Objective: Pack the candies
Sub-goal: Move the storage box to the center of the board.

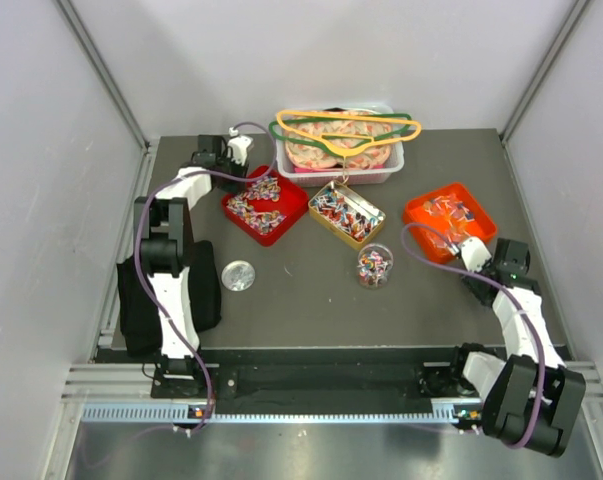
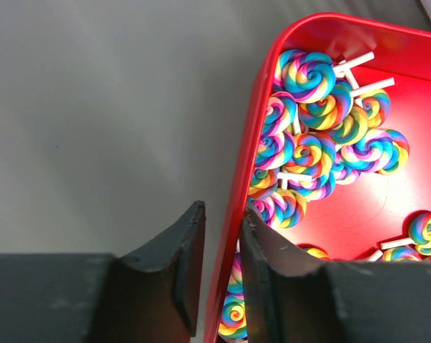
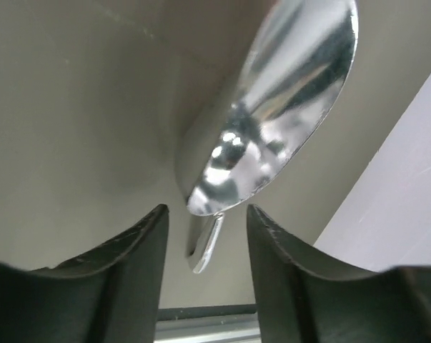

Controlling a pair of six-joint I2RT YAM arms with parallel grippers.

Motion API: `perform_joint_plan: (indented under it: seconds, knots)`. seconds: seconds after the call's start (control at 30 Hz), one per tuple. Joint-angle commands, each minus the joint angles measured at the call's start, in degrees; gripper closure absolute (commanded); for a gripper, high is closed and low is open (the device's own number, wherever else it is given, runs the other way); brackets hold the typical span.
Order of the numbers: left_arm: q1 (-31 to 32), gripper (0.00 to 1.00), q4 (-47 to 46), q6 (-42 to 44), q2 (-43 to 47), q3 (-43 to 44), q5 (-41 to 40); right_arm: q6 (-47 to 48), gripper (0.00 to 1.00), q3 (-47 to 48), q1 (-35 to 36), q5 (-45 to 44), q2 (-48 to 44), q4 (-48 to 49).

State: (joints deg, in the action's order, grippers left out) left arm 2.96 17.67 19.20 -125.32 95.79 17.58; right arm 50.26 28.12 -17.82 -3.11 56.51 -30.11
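One red tray, one orange tray, one gold tin (image 1: 347,213), one clear cup (image 1: 374,265), two hangers (image 1: 346,128)

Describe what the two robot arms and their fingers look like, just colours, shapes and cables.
Both arms are built from white segments with black joints. The left arm and right arm each carry a thin purple cable looping alongside. The left gripper has matte dark grey fingers with curved, scooped inner faces; the right gripper has the same dark fingers. No markings are visible.
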Motion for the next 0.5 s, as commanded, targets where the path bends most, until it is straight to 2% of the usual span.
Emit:
perform_joint_plan:
  seconds: [0.0,0.17,0.23,0.47]
  knots:
    - [-0.9,0.66,-1.8,-0.6,0.2,1.7,-0.1,-0.5,0.47,2.5,-0.6,2.5,-3.1,-3.1]
    - [-1.2,0.43,-1.6,-0.4,0.6,1.2,0.3,0.2,0.33,8.0,-0.6,2.9,-7.5,-10.7]
    - [-1.5,0.37,-1.7,-0.3,1.2,0.9,0.8,0.5,0.27,10.8,-0.6,5.4,-9.7,-16.6]
    - [-2.3,0.11,-1.8,-1.6,5.9,-1.5,3.0,2.3,0.16,30.1,-0.1,13.9,-10.9,-37.2]
